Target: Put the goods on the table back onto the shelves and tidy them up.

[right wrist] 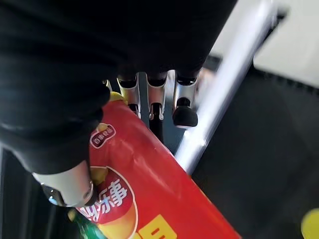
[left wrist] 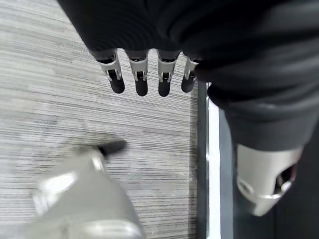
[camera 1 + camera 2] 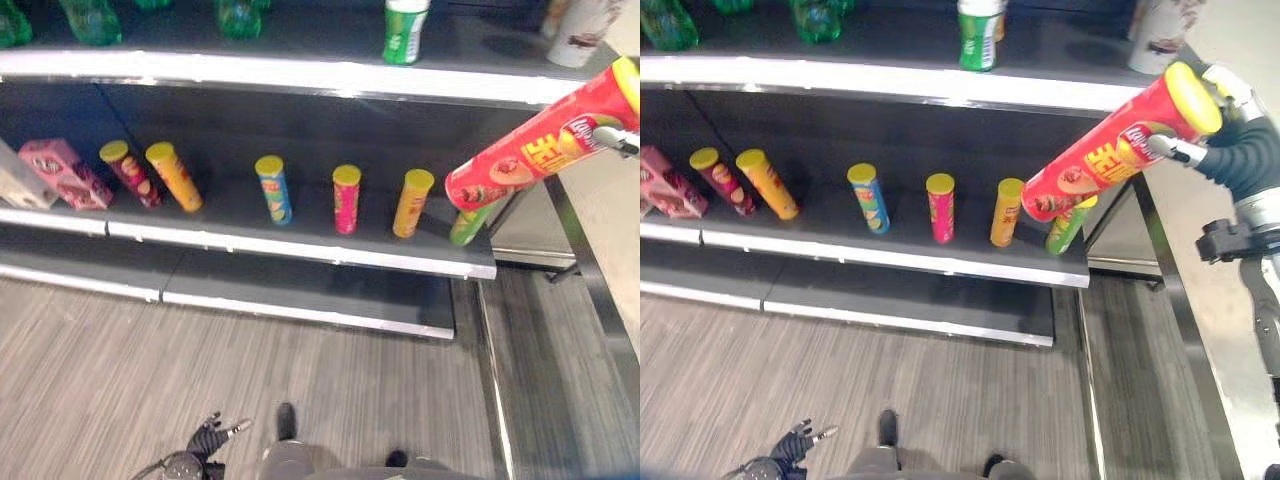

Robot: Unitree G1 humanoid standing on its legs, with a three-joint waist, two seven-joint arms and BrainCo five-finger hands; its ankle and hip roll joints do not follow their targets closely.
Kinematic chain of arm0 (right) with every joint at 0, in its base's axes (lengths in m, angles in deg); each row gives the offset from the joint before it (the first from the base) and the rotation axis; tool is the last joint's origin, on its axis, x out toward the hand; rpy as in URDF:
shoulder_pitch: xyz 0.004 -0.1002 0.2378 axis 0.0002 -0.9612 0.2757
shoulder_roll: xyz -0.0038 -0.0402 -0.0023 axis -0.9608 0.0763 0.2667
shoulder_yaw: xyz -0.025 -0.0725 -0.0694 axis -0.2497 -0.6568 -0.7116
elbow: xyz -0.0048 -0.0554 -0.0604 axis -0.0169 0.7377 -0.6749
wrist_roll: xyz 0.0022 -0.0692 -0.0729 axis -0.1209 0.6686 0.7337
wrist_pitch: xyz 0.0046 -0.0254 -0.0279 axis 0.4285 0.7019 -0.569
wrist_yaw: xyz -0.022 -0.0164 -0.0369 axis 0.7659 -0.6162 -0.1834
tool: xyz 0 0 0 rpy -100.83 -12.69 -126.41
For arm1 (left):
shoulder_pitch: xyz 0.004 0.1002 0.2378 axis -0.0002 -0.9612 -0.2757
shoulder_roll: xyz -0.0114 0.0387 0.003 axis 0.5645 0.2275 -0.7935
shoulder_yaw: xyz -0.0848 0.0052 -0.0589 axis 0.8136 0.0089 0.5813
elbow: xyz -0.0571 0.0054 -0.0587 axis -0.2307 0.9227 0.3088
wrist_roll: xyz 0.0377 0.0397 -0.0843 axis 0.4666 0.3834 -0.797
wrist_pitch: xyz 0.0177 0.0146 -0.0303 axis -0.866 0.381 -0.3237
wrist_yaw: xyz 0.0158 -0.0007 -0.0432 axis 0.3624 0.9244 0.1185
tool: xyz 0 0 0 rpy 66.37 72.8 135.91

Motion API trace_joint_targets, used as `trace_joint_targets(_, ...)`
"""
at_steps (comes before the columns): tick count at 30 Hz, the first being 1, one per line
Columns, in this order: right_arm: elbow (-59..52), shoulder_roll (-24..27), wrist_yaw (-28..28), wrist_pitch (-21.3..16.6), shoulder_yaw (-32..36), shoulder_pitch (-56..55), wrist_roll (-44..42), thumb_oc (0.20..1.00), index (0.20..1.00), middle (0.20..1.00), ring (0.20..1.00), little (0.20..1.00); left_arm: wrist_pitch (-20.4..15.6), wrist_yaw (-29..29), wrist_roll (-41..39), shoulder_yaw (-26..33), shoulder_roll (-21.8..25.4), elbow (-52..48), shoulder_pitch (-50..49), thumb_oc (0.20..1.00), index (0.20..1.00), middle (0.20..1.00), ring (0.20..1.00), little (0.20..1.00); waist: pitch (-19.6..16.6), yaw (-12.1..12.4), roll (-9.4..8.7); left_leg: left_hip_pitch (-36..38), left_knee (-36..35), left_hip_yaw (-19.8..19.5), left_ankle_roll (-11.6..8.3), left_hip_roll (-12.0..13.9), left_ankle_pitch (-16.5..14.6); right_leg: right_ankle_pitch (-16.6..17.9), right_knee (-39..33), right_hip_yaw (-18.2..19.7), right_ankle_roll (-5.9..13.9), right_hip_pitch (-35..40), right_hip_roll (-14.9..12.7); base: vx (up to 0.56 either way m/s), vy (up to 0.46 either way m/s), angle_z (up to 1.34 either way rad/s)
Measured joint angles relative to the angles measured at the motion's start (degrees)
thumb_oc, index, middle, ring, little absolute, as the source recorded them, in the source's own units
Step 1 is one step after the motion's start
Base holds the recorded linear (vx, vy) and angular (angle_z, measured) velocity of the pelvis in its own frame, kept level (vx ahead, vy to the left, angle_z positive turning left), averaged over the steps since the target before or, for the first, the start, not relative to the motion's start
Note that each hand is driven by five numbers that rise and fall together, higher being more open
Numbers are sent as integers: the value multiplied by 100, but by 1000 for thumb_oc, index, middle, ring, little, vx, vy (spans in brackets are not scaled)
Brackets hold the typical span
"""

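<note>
A large red cardboard crisp tube with a yellow lid [image 3: 1110,160] was held tilted in the right hand [image 3: 1225,125], fingers curled round its upper end, its base above the right end of the dark shelf [image 3: 300,245]. Six smaller yellow-lidded crisp tubes were counted on that shelf, the green one [image 3: 468,225] just beneath the red tube. The left hand [image 2: 144,74] was seen above the grey floor, fingers straight and apart.

Yellow lettering on the red can [image 3: 1110,158] — legible, brand print left unread
</note>
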Motion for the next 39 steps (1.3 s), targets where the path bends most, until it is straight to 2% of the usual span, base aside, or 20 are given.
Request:
trace_joint_targets(1, -5, 1, 13, 49, 5, -53, -6, 200, 200, 200, 200, 200, -11, -1, 1, -3, -50, -8, -54, 1000, 1000, 1000, 1000, 1000, -20, -5, 34, 168, -182, -185, -316, 6, 76, 47, 75, 2, 78, 26, -103, -77, 356, 41)
trace_joint_targets(2, -23, -14, 38, 75, -38, -57, -42, 200, 200, 200, 200, 200, -11, -7, 0, -15, -50, -48, -61, 1000, 1000, 1000, 1000, 1000, -31, -8, 34, 238, -269, -185, -399, -104, -3, 115, 92, 3, 188, 40, -213, -48, 235, 21)
trace_joint_targets(5, -115, 34, 199, 81, -230, -97, -90, 200, 200, 200, 200, 200, -30, 7, -1, -6, 44, -159, 12, 1000, 1000, 1000, 1000, 1000, -56, -111, 64, 414, -595, -185, -127, -373, -209, 37, 750, -12, 590, -337, -641, -102, 382, 34)
trace_joint_targets(7, -335, 45, 267, 55, -179, -244, -86, 200, 200, 200, 200, 200, -77, 11, 16, 2, 317, -227, 63, 1000, 1000, 1000, 1000, 1000, -198, -114, -188, 265, -617, -213, -213, -683, -457, 675, -267, -154, 790, -225, -844, -114, 394, 43)
trace_joint_targets(10, -305, -232, 243, 71, 136, -632, -58, 200, 200, 200, 200, 200, -105, 11, 56, -176, 316, -222, 231, 1000, 1000, 1000, 1000, 1000, -235, -32, -182, 101, -542, -177, -207, -854, -679, 815, -195, -141, 793, -359, -1076, -92, 413, 23)
trace_joint_targets(13, -333, -224, 120, 207, 507, -1257, 258, 200, 200, 200, 200, 200, -71, -16, 64, -267, 175, -106, 323, 1000, 1000, 1000, 1000, 1000, -199, -269, -113, -535, 465, -176, 206, -1144, -1217, 883, 422, -15, 736, -523, -1501, -92, 352, 52)
trace_joint_targets(14, -380, -225, 76, 226, 578, -1608, 400, 200, 200, 200, 200, 200, -67, -17, 73, -452, 207, -36, 381, 1000, 1000, 1000, 1000, 1000, -190, -384, 18, -543, 476, -246, 250, -1287, -1256, 1176, 708, 596, 417, -671, -1566, -79, 329, 64)
trace_joint_targets(16, -535, -332, 87, 288, 809, -2139, 610, 200, 200, 200, 200, 200, -79, -88, 222, -438, 299, -96, 462, 1000, 1000, 1000, 1000, 1000, -154, -644, 268, -688, 357, -481, 484, -1232, -1084, 1926, 1080, 1456, 363, -984, -1508, -126, 231, 80)
trace_joint_targets(18, -635, -405, 121, 321, 797, -2178, 738, 200, 200, 200, 200, 200, -82, -70, 224, -379, 513, -134, 451, 1000, 1000, 1000, 1000, 1000, -143, -635, 239, -803, 306, -386, 638, -1270, -1013, 2659, 864, 1494, 366, -1089, -1498, -73, 249, 17)
trace_joint_targets(20, -817, -510, 132, 316, 911, -2202, 812, 200, 200, 200, 200, 200, -66, -60, 223, -370, 630, -112, 461, 1000, 1000, 1000, 1000, 1000, -87, -605, 197, -888, 281, -396, 750, -1367, -966, 3092, 701, 1455, 119, -1119, -1491, 35, 175, 14)
trace_joint_targets(22, -845, -553, 146, 309, 911, -2191, 832, 200, 200, 200, 200, 200, -50, -53, 223, -308, 616, -93, 407, 1000, 1000, 1000, 1000, 1000, -89, -526, 162, -771, 13, -489, 906, -1354, -841, 2475, 1196, 1584, 712, -1170, -1308, 132, 155, 19)
trace_joint_targets(23, -854, -521, 177, 311, 909, -2199, 835, 200, 200, 200, 200, 200, -49, -52, 223, -235, 568, -105, 383, 1000, 1000, 1000, 1000, 1000, -109, -467, 76, -552, -290, -494, 991, -1378, -715, 1823, 1336, 1607, 966, -1147, -1065, 118, 123, 12)
trace_joint_targets(24, -940, -435, 209, 287, 927, -2117, 832, 200, 200, 200, 200, 200, -32, -75, 223, -257, 570, -174, 146, 1000, 1000, 1000, 1000, 1000, -213, -411, -115, -368, -635, -490, 1039, -1473, -495, 819, 958, 1502, 923, -935, -557, 113, 104, 1)
trace_joint_targets(26, -1004, -416, 251, 258, 850, -1939, 823, 200, 200, 200, 200, 200, -1, -112, 224, -265, 510, -149, 1, 1000, 1000, 1000, 1000, 1000, -262, -416, -197, -306, -824, -464, 958, -1437, -389, 403, 124, 1610, 724, -823, -57, 51, 61, -5)
trace_joint_targets(27, -1012, -367, 292, 240, 828, -1919, 821, 200, 200, 200, 200, 200, 13, -170, 224, -280, 482, -167, -41, 1000, 1000, 1000, 1000, 1000, -330, -440, -324, -267, -917, -464, 767, -1469, -251, 575, -603, 1614, 681, -670, 157, 34, 27, 4)
trace_joint_targets(28, -957, -258, 322, 201, 780, -1885, 828, 200, 200, 200, 200, 200, 23, -192, 225, -259, 435, -142, -40, 1000, 1000, 1000, 1000, 1000, -341, -496, -477, -198, -939, -463, 738, -1607, -248, 675, -775, 1552, 265, -584, 166, 57, 17, 13)
trace_joint_targets(31, -876, -64, 334, 210, 650, -1880, 830, 200, 200, 200, 200, 200, 29, -205, 223, -346, 314, -346, -29, 1000, 1000, 1000, 1000, 1000, -309, -521, -380, -183, -759, -468, 569, -1523, -319, 619, -733, 1574, 254, -522, 260, 74, 62, -3)
trace_joint_targets(34, -860, 31, 386, 207, 404, -1811, 821, 200, 200, 200, 200, 200, -24, -170, 209, -225, 309, -447, 5, 1000, 1000, 1000, 1000, 1000, -67, -415, -538, -525, 636, -645, -22, -1380, -800, 521, -707, 1803, 180, -350, 264, 71, 206, -36)
trace_joint_targets(36, -831, 41, 382, 218, 253, -1569, 828, 200, 200, 200, 200, 200, -27, -169, 198, -199, 310, -389, 20, 1000, 1000, 1000, 1000, 1000, 26, -374, -609, -769, 1135, -828, -246, -1208, -1125, 515, -819, 2076, 84, -330, 260, 148, 331, -71)
trace_joint_targets(39, -697, 18, 376, 192, -26, -1210, 829, 200, 200, 200, 200, 200, -22, -169, 191, -238, 290, -231, 0, 1000, 1000, 1000, 1000, 1000, 28, -235, -506, -791, 656, -1236, -350, -510, -1172, 616, -821, 2474, 109, -497, 302, 257, 530, -83)
